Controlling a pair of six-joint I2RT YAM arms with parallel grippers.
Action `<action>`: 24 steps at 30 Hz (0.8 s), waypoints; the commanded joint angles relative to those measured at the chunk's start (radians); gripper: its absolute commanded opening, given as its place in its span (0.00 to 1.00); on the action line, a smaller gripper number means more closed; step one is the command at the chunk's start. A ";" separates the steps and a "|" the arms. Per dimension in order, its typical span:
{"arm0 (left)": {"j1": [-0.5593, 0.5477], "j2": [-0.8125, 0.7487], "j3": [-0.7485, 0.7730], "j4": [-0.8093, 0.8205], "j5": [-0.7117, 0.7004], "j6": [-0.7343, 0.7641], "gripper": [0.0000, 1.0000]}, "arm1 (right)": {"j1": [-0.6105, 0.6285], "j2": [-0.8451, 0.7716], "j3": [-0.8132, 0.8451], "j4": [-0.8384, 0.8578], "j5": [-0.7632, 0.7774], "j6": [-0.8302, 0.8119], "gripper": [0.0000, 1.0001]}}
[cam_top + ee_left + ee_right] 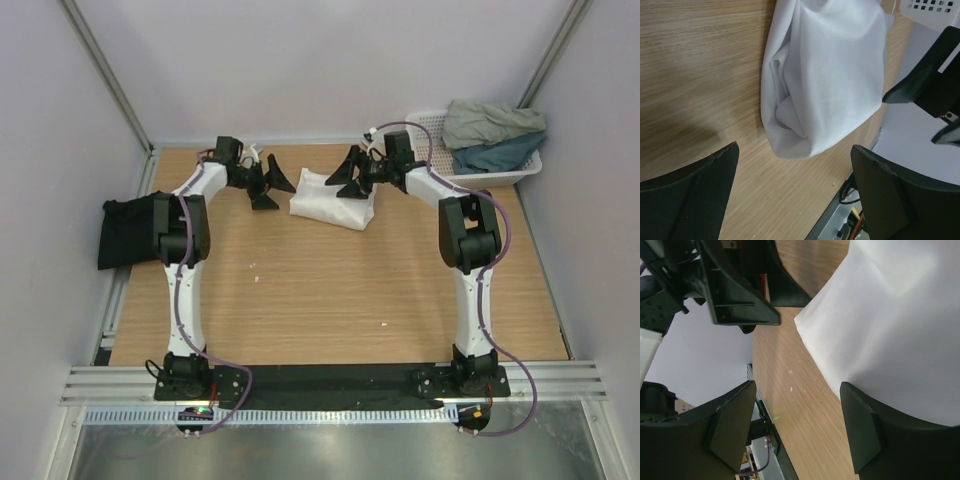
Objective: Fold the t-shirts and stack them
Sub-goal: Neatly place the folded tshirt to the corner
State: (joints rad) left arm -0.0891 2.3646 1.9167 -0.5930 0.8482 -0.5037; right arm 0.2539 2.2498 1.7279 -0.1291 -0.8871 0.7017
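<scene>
The white t-shirt lies folded into a thick bundle on the wooden bench, near the middle of the far edge. In the top view its right end is partly covered by the right gripper, which hovers there with its 2 fingers spread wide. Both fingers are over the cloth, but whether either touches it cannot be told. The left gripper hangs just beside the shirt's left end, apart from it, with its claw also wide and holding nothing. Its wrist view looks between the fingers at the rounded, creased end of the bundle.

The black t-shirt sits at the left edge and spills over it. Its right part is hidden behind the left arm's elbow.

At the far right corner the white lattice basket holds the grey-green t-shirt heaped on the teal t-shirt. Both are crumpled, and they bulge up above the rim.

Any markings on the arm bases at the near edge are too small to read.

Between the 2 arms, from the white bundle to the near edge, the wood shows only a few pale specks.
</scene>
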 commanded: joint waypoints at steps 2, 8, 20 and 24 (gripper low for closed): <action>-0.003 0.064 0.027 0.068 0.078 -0.065 0.93 | 0.022 -0.027 0.009 0.036 -0.030 0.015 0.74; -0.021 0.140 0.051 0.131 0.098 -0.116 0.93 | 0.024 -0.024 -0.059 0.040 -0.032 0.001 0.74; -0.081 0.219 0.051 0.185 0.137 -0.191 0.88 | 0.021 0.100 -0.004 0.039 -0.010 -0.038 0.74; -0.083 0.242 0.064 0.202 0.141 -0.202 0.74 | 0.022 0.117 0.001 0.046 -0.006 -0.039 0.74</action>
State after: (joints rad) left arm -0.1665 2.5393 1.9785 -0.3965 1.0531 -0.7136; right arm 0.2771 2.3516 1.6947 -0.1085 -0.9134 0.6868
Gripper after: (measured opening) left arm 0.785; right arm 0.739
